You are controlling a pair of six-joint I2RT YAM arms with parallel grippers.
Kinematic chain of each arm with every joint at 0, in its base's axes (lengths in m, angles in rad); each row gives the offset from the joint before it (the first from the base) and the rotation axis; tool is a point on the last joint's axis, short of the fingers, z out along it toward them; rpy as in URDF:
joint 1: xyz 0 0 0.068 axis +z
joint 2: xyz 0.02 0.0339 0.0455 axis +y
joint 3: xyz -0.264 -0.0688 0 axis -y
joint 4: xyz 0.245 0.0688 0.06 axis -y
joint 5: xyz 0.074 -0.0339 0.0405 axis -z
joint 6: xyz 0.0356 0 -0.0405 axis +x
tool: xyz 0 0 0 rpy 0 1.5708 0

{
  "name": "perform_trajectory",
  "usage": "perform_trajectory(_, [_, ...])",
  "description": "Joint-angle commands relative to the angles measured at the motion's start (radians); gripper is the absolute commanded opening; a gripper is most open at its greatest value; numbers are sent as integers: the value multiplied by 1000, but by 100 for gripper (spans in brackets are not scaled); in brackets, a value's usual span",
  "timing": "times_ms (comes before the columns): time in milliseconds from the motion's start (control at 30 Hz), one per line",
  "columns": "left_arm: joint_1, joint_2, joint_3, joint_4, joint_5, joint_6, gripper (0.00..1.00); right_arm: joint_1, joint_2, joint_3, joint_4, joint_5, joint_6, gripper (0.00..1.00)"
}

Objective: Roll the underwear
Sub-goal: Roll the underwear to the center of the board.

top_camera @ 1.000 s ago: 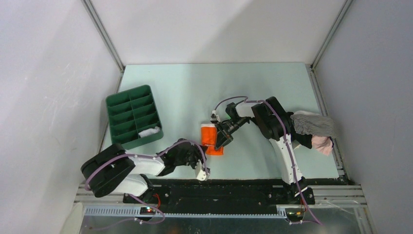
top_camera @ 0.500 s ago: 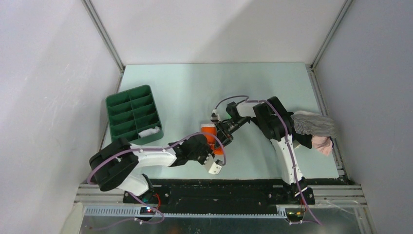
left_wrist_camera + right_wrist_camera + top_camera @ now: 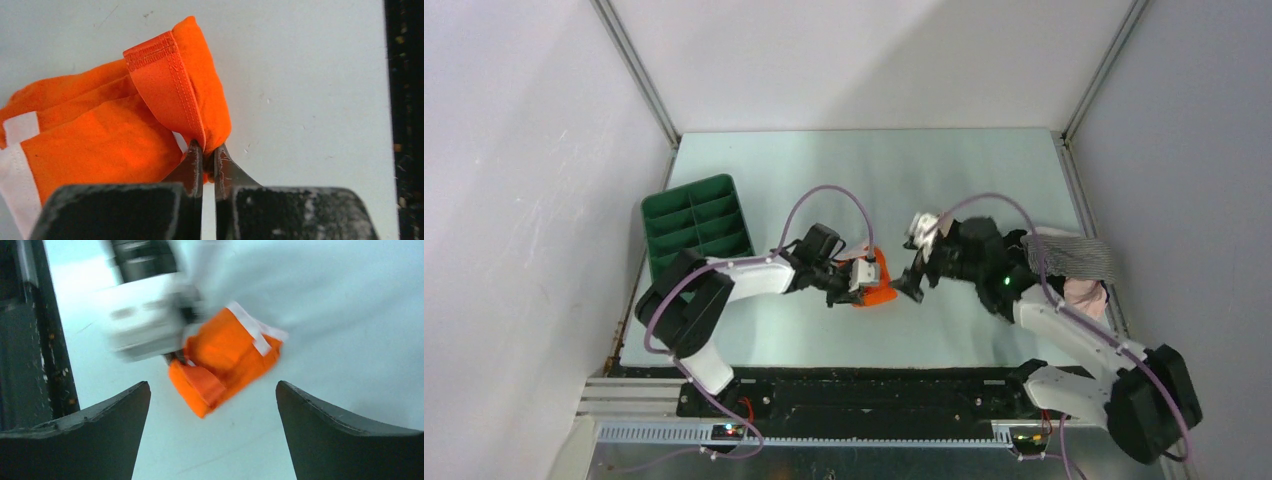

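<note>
Item 1. Left gripper [image 3: 204, 150]: two dark, scuffed metal fingers, pressed nearly together on a fold of cloth. Only the tips showed in the left wrist view; the rest was cut off by the lower edge.

Item 2. Underwear [image 3: 100, 150]: orange knit fabric, soft and creased, with a stitched elastic band looped over the top and a white strip at 9 o'clock. The pinched fold sat at its 5 o'clock corner. From above, the underwear [image 3: 876, 285] lay bunched near the middle of the table [image 3: 824, 180], partly hidden by the left gripper [image 3: 856, 278] at its 9 o'clock.

Item 3. Right gripper [image 3: 212, 385]: matte dark fingers, spread wide, holding nothing. The underwear [image 3: 230, 355] lay beyond and between them, its edges smeared by blur. From above, the right gripper [image 3: 914, 280] stood just beside the cloth at 3 o'clock.

Item 4. Table: smooth, pale green, matte.

Item 5. Tray [image 3: 686, 190]: green plastic with divided compartments, at 9 o'clock; its near end was hidden behind the left arm.

Item 6. Clothes pile [image 3: 1074, 260]: striped grey and pink cloth, at 3 o'clock, partly covered by the right arm.
</note>
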Motion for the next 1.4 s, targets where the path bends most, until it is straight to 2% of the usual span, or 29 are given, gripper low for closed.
perform_trajectory(0, [57,119,64,-324,307,-59,0,172,-65,-176,211,238,-316,100])
perform_trajectory(133, [85,158,116,-409,355,-20,0,231,-50,-214,168,165,-465,94])
perform_trajectory(267, [87,177,141,-451,371,4,0,282,17,-215,270,193,-511,86])
perform_trajectory(400, [88,209,168,-496,381,16,0,304,80,-213,395,185,-536,83])
perform_trajectory(467, [92,219,179,-505,388,13,0,305,100,-207,392,153,-564,82])
perform_trajectory(567, [105,235,195,-521,396,10,0,301,128,-163,285,56,-629,80])
perform_trajectory(633, [112,244,206,-528,399,7,0,287,152,-102,131,-8,-669,75])
perform_trajectory(700, [119,250,213,-525,398,-2,0,284,179,-44,-10,-53,-693,64])
perform_trajectory(733, [125,253,214,-516,398,-8,0,283,195,-19,-75,-63,-695,63])
perform_trajectory(833, [132,256,213,-495,392,-45,0,283,206,-5,-117,-94,-692,62])
perform_trajectory(1033, [148,257,207,-453,391,-98,0,286,242,-4,-102,-130,-682,67])
perform_trajectory(1167, [152,261,209,-455,394,-99,0,300,302,-6,-32,-80,-634,68])
perform_trajectory(1367, [159,257,205,-447,398,-109,0,340,359,-6,85,23,-538,56])
